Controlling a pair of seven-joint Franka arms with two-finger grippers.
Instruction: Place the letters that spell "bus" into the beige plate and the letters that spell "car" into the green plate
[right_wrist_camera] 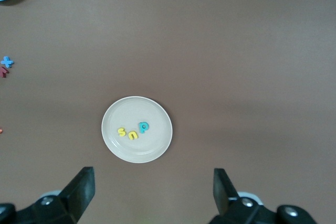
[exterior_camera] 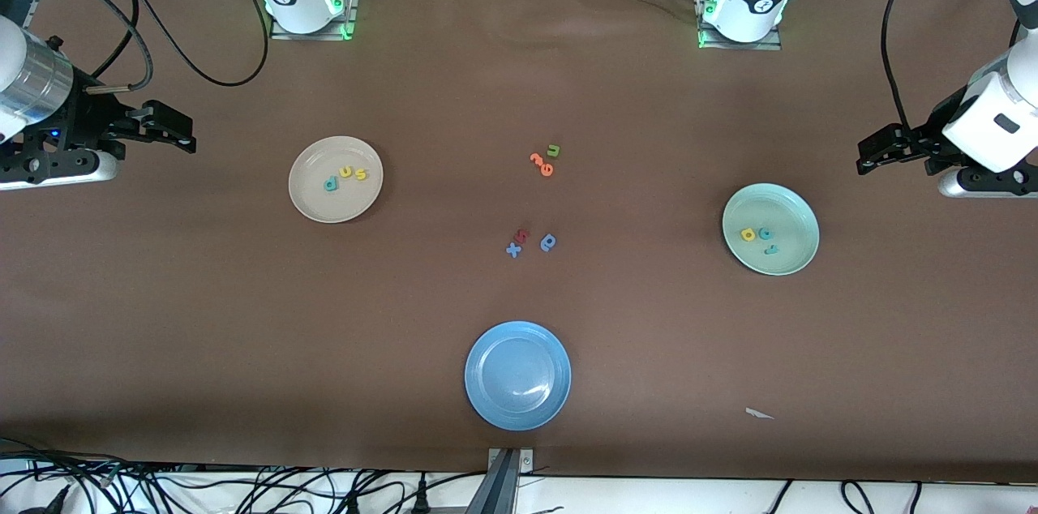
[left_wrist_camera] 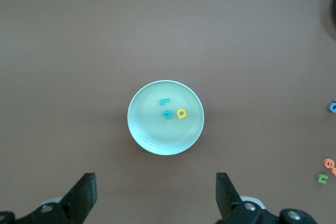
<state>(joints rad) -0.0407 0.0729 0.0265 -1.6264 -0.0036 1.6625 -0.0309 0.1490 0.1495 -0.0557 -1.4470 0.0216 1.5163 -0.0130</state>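
Beige plate holding b, u, s, blue plate whole only from front, both end effectors apart.

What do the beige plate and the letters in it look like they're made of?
Beige plate: probably plastic or melamine, smooth with a soft sheen, evenly coloured. Teal b, yellow u and yellow s: likely foam, matte, flat, die-cut shapes with no glare.

open table btwn plates, stray letters mid

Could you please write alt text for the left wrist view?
A green plate on the brown table holds a teal c, a yellow a and a teal r. The left gripper hangs above, jaws open and empty.
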